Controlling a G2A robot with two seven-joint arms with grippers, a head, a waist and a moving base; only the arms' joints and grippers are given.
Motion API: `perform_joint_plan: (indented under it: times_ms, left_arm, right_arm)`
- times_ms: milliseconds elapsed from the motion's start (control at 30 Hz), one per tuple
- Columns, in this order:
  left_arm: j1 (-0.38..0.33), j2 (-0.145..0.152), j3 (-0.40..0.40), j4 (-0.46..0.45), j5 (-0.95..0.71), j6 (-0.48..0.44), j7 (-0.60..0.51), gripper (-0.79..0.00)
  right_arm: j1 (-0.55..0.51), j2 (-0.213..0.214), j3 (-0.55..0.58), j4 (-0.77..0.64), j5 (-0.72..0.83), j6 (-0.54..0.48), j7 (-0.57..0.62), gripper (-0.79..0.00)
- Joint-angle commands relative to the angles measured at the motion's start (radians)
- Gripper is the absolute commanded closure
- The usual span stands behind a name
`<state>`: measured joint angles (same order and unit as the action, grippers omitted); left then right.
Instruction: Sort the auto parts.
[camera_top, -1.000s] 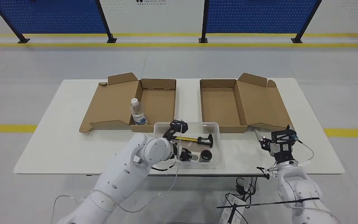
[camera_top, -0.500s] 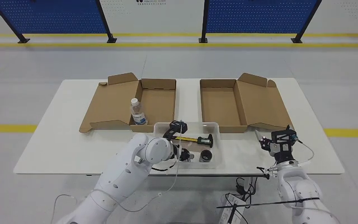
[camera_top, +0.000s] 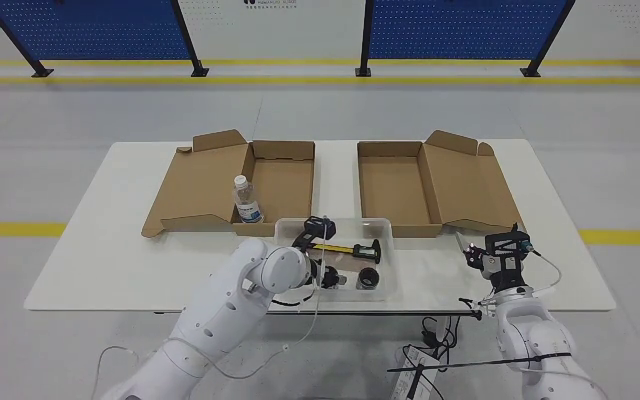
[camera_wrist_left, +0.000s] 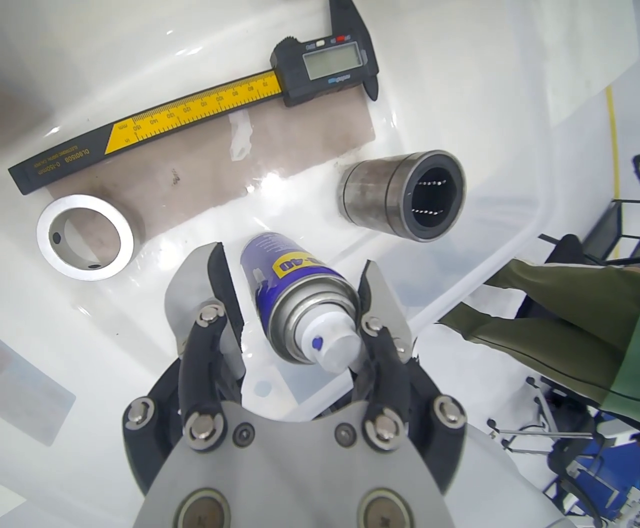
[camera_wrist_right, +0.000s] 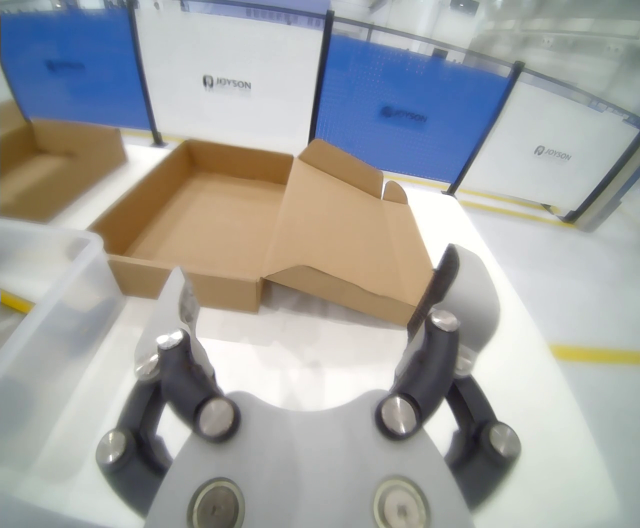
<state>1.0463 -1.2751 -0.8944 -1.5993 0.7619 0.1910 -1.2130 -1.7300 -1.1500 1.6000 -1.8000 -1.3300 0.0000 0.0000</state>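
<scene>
The left gripper (camera_wrist_left: 295, 261) sits low inside the clear bin (camera_wrist_left: 440, 90), its fingers spread on either side of the spray can (camera_wrist_left: 292, 292) and not yet closed on it. The can stands upright on the bin floor, its white cap toward the wrist. One finger looks to be touching the can near the cap, while the other stands a little apart.

The step in hand seems to be gripping the can. To do it well, centre the fingers on the metal body, not on the cap. Close evenly so the round can does not tip over, then lift straight up.

Just beyond lie the metal ring (camera_wrist_left: 125, 250) and the linear bearing (camera_wrist_left: 390, 195), with the caliper (camera_wrist_left: 190, 110) farther off, so the lift should stay clear of them.

The right gripper (camera_wrist_right: 311, 270) hangs wide open and empty over the surface (camera_wrist_right: 500, 280), near the right cardboard box (camera_wrist_right: 200, 210).
</scene>
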Motion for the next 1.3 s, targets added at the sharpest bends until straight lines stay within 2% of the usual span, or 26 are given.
perform_joint_plan:
  times_ms: [0, 67, 200, 267, 300, 400, 800, 1267]
  left_arm:
    - [0.000, 0.000, 0.002, 0.000, 0.003, 0.000, -0.002, -0.462]
    - [0.001, 0.001, 0.003, 0.001, 0.005, -0.001, -0.002, -0.409]
    - [0.000, 0.001, 0.005, 0.003, 0.005, -0.003, -0.006, -0.382]
    - [-0.002, 0.001, 0.006, 0.004, 0.006, -0.005, -0.008, -0.336]
    - [-0.002, 0.001, 0.007, 0.006, 0.006, -0.006, -0.009, -0.286]
    - [-0.004, 0.001, 0.007, 0.007, 0.005, -0.008, -0.007, 0.000]
    - [-0.011, 0.008, -0.008, -0.032, 0.043, -0.026, -0.001, 0.000]
    - [0.000, 0.026, -0.088, -0.197, -0.018, -0.070, -0.051, 0.000]
  right_arm:
    - [0.000, 0.000, 0.000, 0.000, 0.000, 0.000, 0.000, -0.785]
    - [0.000, 0.000, 0.000, 0.000, 0.000, 0.000, 0.000, -0.785]
    - [0.000, 0.000, 0.000, 0.000, 0.000, 0.000, 0.000, -0.785]
    - [0.000, 0.000, 0.000, 0.000, 0.000, 0.000, 0.000, -0.785]
    - [0.000, 0.000, 0.000, 0.000, 0.000, 0.000, 0.000, -0.785]
    - [0.000, 0.000, 0.000, 0.000, 0.000, 0.000, 0.000, -0.785]
    - [0.000, 0.000, 0.000, 0.000, 0.000, 0.000, 0.000, -0.785]
    - [0.000, 0.000, 0.000, 0.000, 0.000, 0.000, 0.000, -0.785]
